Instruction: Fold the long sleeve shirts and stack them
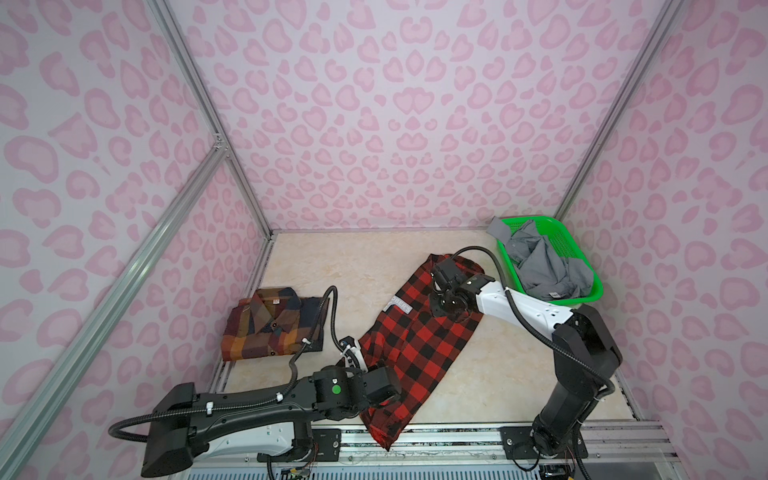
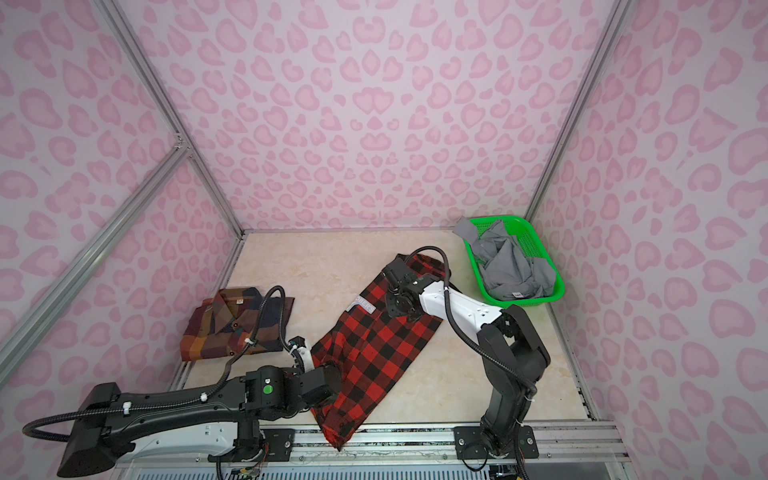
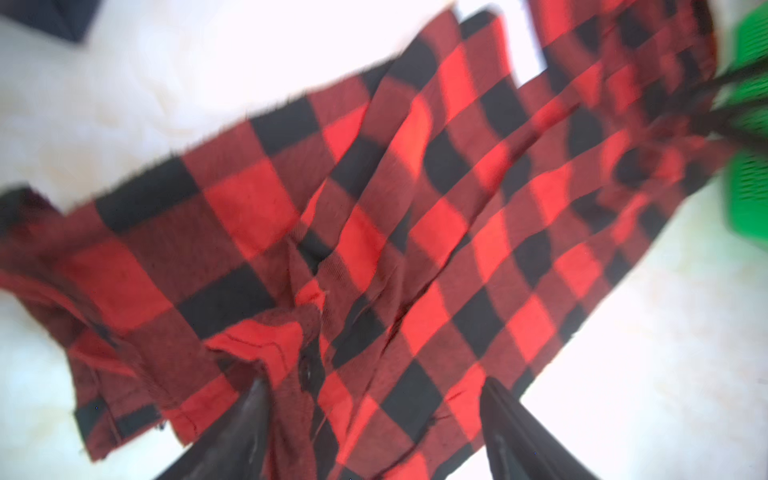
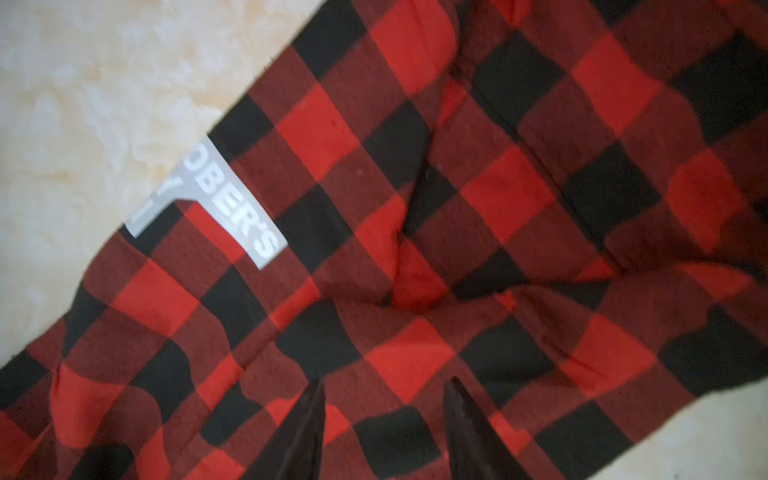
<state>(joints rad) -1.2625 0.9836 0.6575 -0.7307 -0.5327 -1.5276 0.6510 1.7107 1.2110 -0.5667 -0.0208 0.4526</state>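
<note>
The red-and-black check flannel (image 1: pixel 415 340) lies in a long slanted strip across the table, its grey lettered label (image 4: pixel 232 208) facing up. Its near end hangs over the front edge. My left gripper (image 3: pixel 374 384) is over that near end by a buttoned cuff (image 3: pixel 307 370), jaws wide apart with cloth lying between them. My right gripper (image 4: pixel 386 384) points down on the far part of the flannel just past the label, jaws apart over flat cloth. The brown-orange-navy plaid shirt (image 1: pixel 270 324) lies folded at the left. The grey shirt (image 1: pixel 544 266) is crumpled in a basket.
The green mesh basket (image 1: pixel 582 253) stands in the far right corner, close behind the right arm. A metal rail (image 1: pixel 457 436) runs along the table's front edge. Pink patterned walls close in the left, back and right sides.
</note>
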